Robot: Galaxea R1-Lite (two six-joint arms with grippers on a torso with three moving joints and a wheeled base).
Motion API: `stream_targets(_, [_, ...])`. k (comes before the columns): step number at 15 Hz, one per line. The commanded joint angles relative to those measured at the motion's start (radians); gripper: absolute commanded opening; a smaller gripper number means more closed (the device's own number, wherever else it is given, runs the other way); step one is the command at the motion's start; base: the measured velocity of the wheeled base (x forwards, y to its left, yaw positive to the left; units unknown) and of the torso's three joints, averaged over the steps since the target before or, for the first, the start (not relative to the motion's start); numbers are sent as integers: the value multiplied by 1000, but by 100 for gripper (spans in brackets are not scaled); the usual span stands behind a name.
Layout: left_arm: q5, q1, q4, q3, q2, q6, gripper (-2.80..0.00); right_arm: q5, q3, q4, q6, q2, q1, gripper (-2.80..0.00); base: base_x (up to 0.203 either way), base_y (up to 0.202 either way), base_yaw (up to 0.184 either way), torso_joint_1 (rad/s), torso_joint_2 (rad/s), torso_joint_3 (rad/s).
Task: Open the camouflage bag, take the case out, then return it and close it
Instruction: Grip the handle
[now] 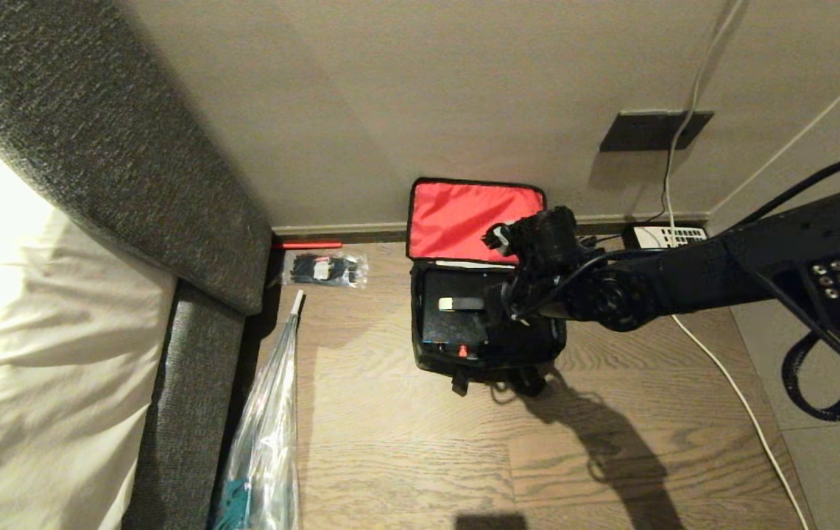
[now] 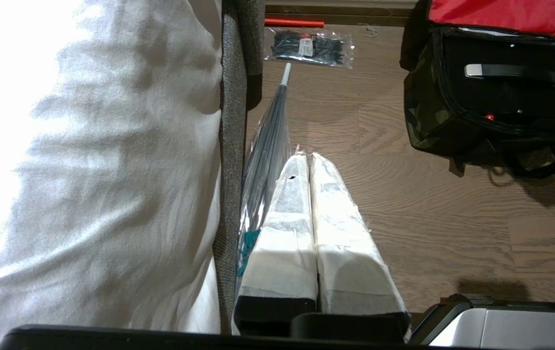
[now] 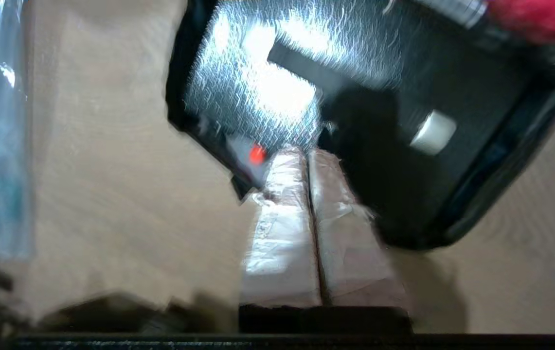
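A: Head view first. The camouflage bag (image 1: 488, 324) sits on the floor (image 1: 405, 456) at frame centre, red-lined lid (image 1: 475, 217) flipped up against the wall (image 1: 390, 88). The case (image 1: 456, 316) is inside it, handle (image 1: 461, 303) running left-right in frame, red latch (image 1: 462, 351) on the near edge. Our right arm comes in from the right edge; we can't make out the fingertips in this view, the wrist covers the bag's right half.

B: Left wrist view?

A: Left pincer (image 2: 309, 170) is shut, pads pressed together, hanging over bare floor at lower centre. The bag (image 2: 433, 112) is well off at upper right, the case handle (image 2: 518, 73) lying level across the frame. An umbrella (image 2: 267, 146) runs along the bed edge (image 2: 231, 121) just beside that pincer, a packet of cable ties (image 2: 309, 46) above it.

B: Right wrist view?

A: Blurred. Right pincer (image 3: 306, 158) shows its two pads all but touching, nothing between them. The tips are over the case's near edge (image 3: 238, 146), just beside the latch (image 3: 257, 154). The handle (image 3: 316, 78) is past the tips, up-frame, lying slantwise across the pincer's line.

B: So the right arm is the nearer one.

A: By far. We judge it must spread its pads and go forward over the handle before any lift.
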Motion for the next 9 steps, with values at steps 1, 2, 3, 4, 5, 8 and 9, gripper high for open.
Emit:
stream_targets(1, [1, 0, 0, 0, -2, 0, -280, -33, -68, 62, -2, 89, 3, 0, 0, 0, 0, 0, 0, 0])
stream_targets(2, [1, 0, 0, 0, -2, 0, -280, -63, -70, 71, -13, 110, 3, 0, 0, 0, 0, 0, 0, 0])
stream_targets(3, [1, 0, 0, 0, -2, 0, -280, -82, -72, 61, -25, 131, 3, 0, 0, 0, 0, 0, 0, 0])
stream_targets(4, [1, 0, 0, 0, -2, 0, -280, -87, -71, 23, -37, 143, 2, 0, 0, 0, 0, 0, 0, 0])
stream_targets(5, [-1, 0, 0, 0, -2, 0, -280, -90, -71, -5, -80, 147, 2, 0, 0, 0, 0, 0, 0, 0])
stream_targets(8, [1, 0, 0, 0, -2, 0, -280, -164, -28, -245, -339, 146, -18, 0, 0, 0, 0, 0, 0, 0])
stream_targets(9, [1, 0, 0, 0, -2, 0, -280, -198, 24, -305, -433, 131, -21, 0, 0, 0, 0, 0, 0, 0])
